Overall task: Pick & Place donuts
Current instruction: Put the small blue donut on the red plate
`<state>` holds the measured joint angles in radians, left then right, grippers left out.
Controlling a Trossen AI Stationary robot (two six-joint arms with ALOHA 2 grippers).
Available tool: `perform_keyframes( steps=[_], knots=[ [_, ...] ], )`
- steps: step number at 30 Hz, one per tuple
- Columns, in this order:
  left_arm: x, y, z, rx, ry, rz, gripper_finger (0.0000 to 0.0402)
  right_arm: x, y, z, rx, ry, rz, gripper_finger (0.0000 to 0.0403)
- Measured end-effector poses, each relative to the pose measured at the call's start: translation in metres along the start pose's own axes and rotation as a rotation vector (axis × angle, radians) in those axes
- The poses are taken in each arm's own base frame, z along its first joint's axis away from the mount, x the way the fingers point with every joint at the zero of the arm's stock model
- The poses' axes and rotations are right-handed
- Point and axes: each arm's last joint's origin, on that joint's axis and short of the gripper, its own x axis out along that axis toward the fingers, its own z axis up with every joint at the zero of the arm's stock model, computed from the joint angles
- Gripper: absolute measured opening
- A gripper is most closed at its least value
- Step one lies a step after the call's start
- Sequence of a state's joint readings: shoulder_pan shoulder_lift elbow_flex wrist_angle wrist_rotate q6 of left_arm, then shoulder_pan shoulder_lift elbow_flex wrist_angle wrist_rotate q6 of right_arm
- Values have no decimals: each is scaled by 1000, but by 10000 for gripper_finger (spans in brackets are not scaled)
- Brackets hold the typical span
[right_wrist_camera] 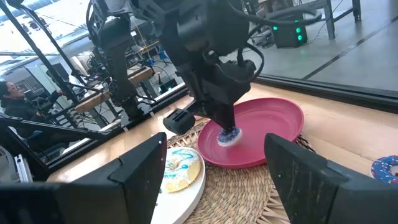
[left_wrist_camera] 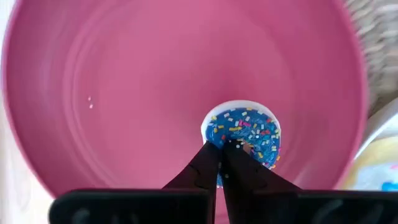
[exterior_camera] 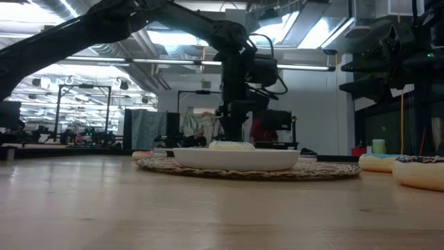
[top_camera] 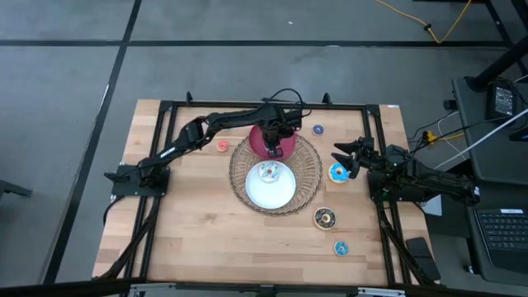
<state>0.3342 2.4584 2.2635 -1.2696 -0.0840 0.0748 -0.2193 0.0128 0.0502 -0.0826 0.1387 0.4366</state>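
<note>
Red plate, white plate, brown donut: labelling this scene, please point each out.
red plate point(left_wrist_camera: 124, 93), left wrist view, bare inner surface.
white plate point(top_camera: 276, 194), high view, bare lower part.
brown donut point(top_camera: 324, 218), high view, icing ring.

Robotics lab; other arm rigs, ceiling strip lights

The left gripper hangs over the red plate on the far part of the round wicker tray; whether its fingers hold anything cannot be made out here. Beside it on the tray sits the white plate, carrying a white-iced donut. The right gripper, fingers spread, hovers just beside a blue donut.
</note>
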Motion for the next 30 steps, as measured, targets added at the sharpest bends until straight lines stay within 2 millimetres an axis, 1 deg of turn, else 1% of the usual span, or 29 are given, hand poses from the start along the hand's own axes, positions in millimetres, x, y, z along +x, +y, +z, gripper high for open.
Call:
perform_keyframes(
  steps=[3, 12, 16, 22, 26, 30],
  knots=[
    [1, -1, 0, -6, 1, -14, 6, 0, 0, 0, 0, 0, 0, 271],
    [16, -10, 1, 10, 39, -35, 6, 0, 0, 0, 0, 0, 0, 271],
    [18, -12, 1, 13, 43, -27, 12, 0, 0, 0, 0, 0, 0, 271],
    [16, -8, 1, -19, 43, -30, 41, 0, 0, 0, 0, 0, 0, 271],
    [7, -5, 3, -24, 31, -26, 67, 0, 0, 0, 0, 0, 0, 271],
    [-3, -1, 4, -48, 24, -25, 104, 0, 0, 0, 0, 0, 0, 271]
  ],
)
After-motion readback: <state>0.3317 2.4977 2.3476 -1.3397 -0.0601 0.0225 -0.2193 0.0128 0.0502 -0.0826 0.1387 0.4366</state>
